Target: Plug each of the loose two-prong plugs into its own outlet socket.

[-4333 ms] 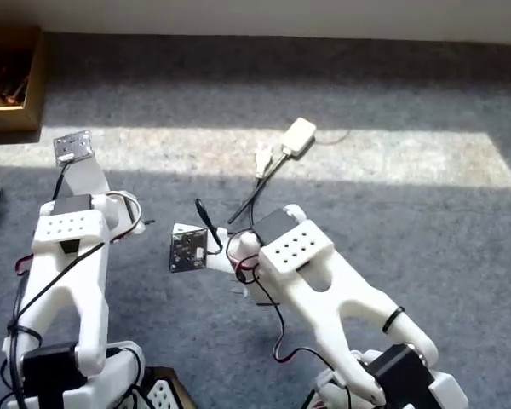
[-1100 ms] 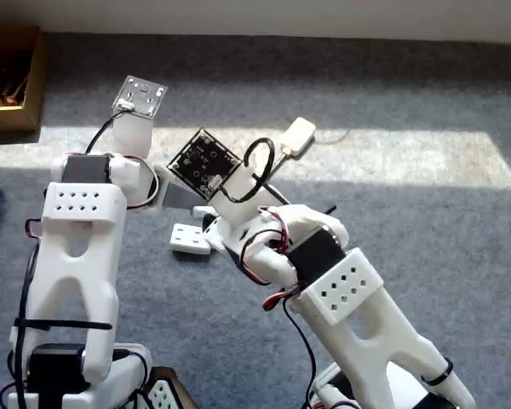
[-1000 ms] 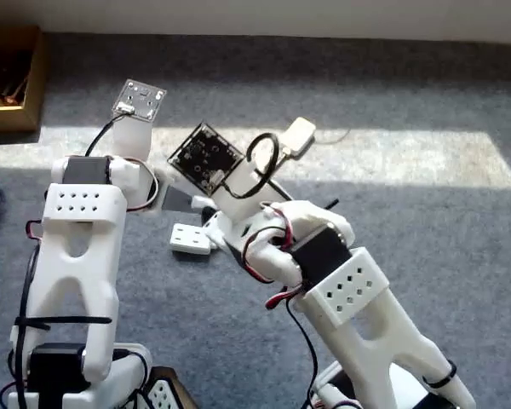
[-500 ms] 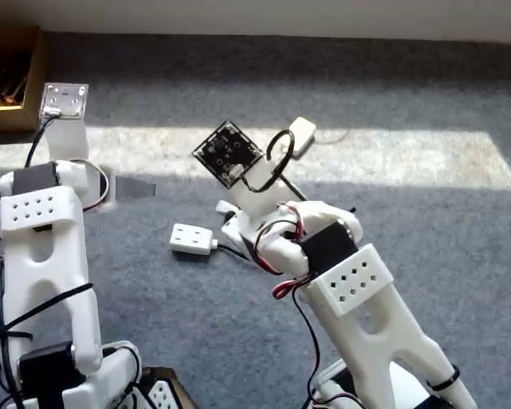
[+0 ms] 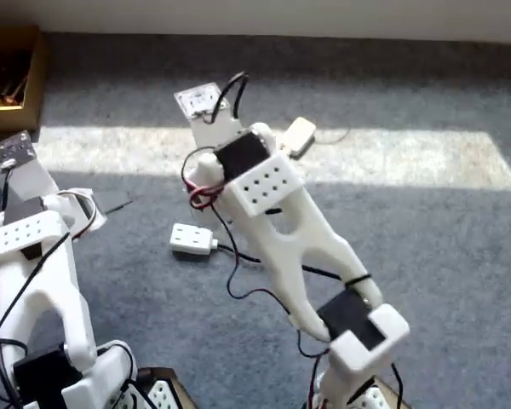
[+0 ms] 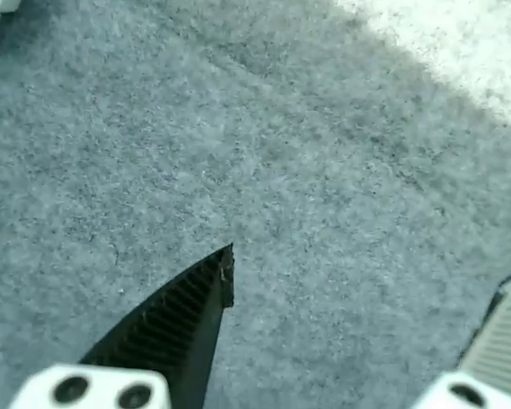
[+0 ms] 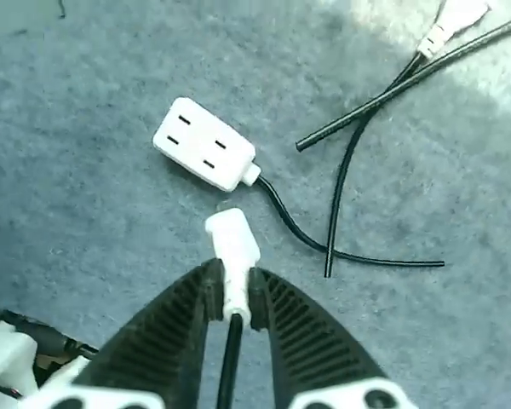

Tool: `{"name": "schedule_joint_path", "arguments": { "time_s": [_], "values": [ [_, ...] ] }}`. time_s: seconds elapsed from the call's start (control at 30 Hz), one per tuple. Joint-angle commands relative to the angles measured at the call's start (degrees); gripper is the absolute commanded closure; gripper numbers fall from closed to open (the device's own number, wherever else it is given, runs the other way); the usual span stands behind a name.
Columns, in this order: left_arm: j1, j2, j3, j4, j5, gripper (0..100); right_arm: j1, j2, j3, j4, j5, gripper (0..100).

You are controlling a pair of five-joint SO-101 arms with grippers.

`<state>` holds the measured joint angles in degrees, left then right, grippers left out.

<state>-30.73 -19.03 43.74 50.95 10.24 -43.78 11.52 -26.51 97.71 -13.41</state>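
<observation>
The right gripper [image 7: 232, 278] is shut tight on a white plug [image 7: 231, 241], its black fingers [image 7: 184, 317] pinching the plug body from both sides. The plug's black cord runs back between them. The plug's free end sticks out past the fingertips and points toward the outlet [image 7: 204, 155], near it but not touching. It is closest to the end where the outlet's own cable [image 7: 283, 218] comes out. The outlet is a white block that lies flat on the grey carpet [image 7: 85, 213] with two pairs of slots facing up, all of them empty. A second plug [image 7: 454, 15], white on a black cable [image 7: 392, 85], lies on the carpet in the sunlit strip, well apart from the outlet.

In the high view the right arm [image 5: 272, 213] stretches over the middle of the carpet. The outlet [image 5: 192, 239] lies just beside it, on the side toward the left arm [image 5: 34, 247]. A white adapter [image 5: 300, 136] lies in the sunlit strip beyond, and a wooden box [image 5: 21, 81] stands at the far corner.

The left gripper [image 6: 370, 268] hangs over bare carpet with its fingers spread wide and nothing between them.
</observation>
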Motion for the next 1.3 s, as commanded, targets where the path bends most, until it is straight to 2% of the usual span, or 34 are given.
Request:
{"name": "schedule_joint_path", "arguments": {
  "time_s": [0.0, 0.07, 0.17, 0.33, 0.47, 0.9, 1.27],
  "values": [
    [-1.98, -1.27, 1.8, -4.92, 0.53, 56, -1.01, 9.8, -21.67, 3.38, -4.66, 99.1],
    [-4.0, -1.27, 2.42, -5.27, 0.53, 56, -0.57, 12.88, -22.99, 3.38, -6.42, 99.1],
    [-7.08, -1.27, 4.0, -5.63, 0.44, 56, -0.22, 14.02, -20.09, 3.38, -13.54, 99.1],
    [-8.04, -1.27, 7.6, -9.76, 0.18, 56, -0.13, 13.93, -11.3, 3.38, -21.45, 99.1],
    [-9.71, -1.27, 8.48, -11.52, 0.26, 56, 0.48, 11.21, -7.43, 3.3, -30.86, 99.1],
    [-10.95, -1.45, 10.51, -12.57, 0.0, 56, 0.13, 14.02, -7.34, 2.77, -38.68, 99.3],
    [-11.03, -1.36, 11.03, -13.45, 0.0, 56, -6.46, 14.2, -8.22, 2.68, -41.05, 99.3]
  ]
}}
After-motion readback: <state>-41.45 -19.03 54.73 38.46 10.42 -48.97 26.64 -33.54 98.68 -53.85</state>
